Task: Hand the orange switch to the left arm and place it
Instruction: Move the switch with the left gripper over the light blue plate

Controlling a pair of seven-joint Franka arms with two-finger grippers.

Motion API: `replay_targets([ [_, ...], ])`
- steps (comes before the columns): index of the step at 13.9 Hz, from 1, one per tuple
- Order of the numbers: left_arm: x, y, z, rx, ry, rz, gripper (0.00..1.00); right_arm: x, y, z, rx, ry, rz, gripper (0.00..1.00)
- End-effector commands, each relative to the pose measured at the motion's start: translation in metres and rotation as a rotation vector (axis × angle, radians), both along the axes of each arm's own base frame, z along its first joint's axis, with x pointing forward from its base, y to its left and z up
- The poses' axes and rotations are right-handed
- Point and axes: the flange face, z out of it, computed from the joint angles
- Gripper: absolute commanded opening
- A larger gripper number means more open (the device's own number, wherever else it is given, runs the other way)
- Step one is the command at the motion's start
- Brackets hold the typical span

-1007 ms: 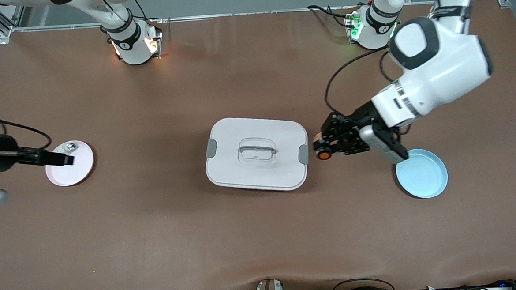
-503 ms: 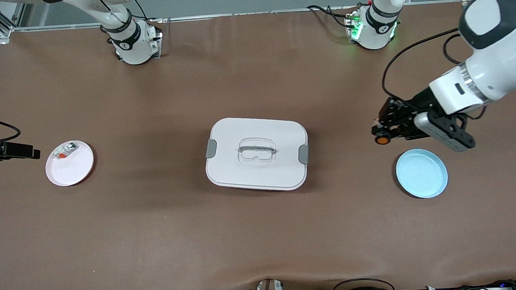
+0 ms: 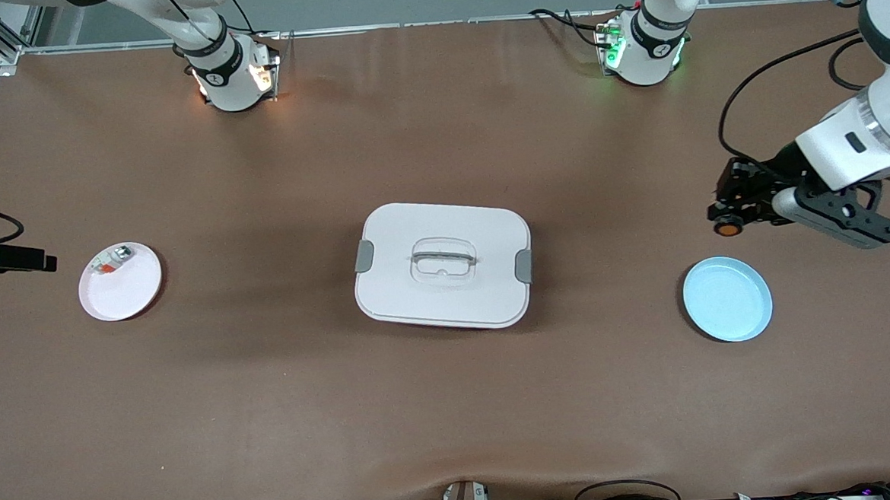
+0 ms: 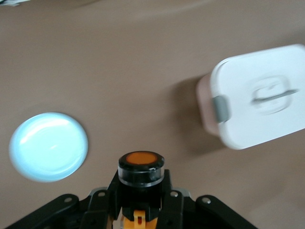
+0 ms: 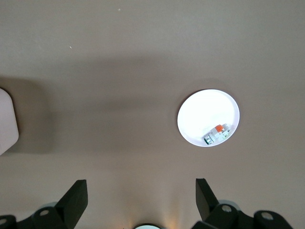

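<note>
The orange switch (image 3: 728, 226), a small black cylinder with a round orange cap, sits between the fingers of my left gripper (image 3: 724, 218), which is shut on it. In the left wrist view the switch (image 4: 141, 167) sticks out of the left gripper (image 4: 141, 193), cap up. It hangs over bare table at the left arm's end, beside the blue plate (image 3: 727, 298). The white box (image 3: 443, 265) stands mid-table, apart from both grippers. My right gripper (image 3: 46, 262) is at the right arm's end, its fingers (image 5: 76, 198) open and empty.
The empty blue plate (image 4: 47, 146) lies on the table. A pale pink plate (image 3: 123, 293) at the right arm's end holds a small silver-and-clear part (image 3: 114, 260) with a red bit. Cables run along the table edge nearest the front camera.
My left gripper has carried the switch away from the box toward the left arm's end of the table. My right gripper has drawn back off the pink plate toward the table's end.
</note>
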Motion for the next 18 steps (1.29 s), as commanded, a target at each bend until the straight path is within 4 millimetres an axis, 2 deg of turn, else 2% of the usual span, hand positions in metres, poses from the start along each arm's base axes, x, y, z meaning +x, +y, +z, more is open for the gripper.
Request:
replay_targets([
  [1, -0.004, 0.012, 0.014, 0.094, 0.010, -0.001, 0.00, 0.001, -0.004, -0.005, -0.002, -0.001, 0.012, 1.00],
  [4, -0.004, 0.032, 0.011, 0.183, 0.023, 0.013, 0.00, 0.003, 0.003, -0.007, -0.020, -0.004, 0.014, 1.00],
  [5, -0.003, 0.045, 0.009, 0.198, 0.029, 0.034, 0.00, 0.003, 0.013, -0.006, -0.029, 0.000, 0.031, 1.00],
  [9, 0.004, 0.091, -0.008, 0.201, 0.068, 0.117, 0.00, 0.000, 0.012, 0.004, -0.029, -0.020, 0.025, 1.00],
  [11, 0.007, 0.104, -0.017, 0.203, 0.104, 0.298, 0.00, 0.003, 0.015, 0.009, -0.020, -0.054, 0.026, 1.00],
  [16, 0.016, 0.106, -0.038, 0.239, 0.176, 0.774, 0.00, -0.007, 0.027, 0.032, -0.085, -0.077, 0.010, 1.00],
  [18, 0.021, 0.115, -0.052, 0.239, 0.222, 1.054, 0.00, -0.014, 0.027, 0.045, -0.071, -0.089, 0.008, 1.00],
])
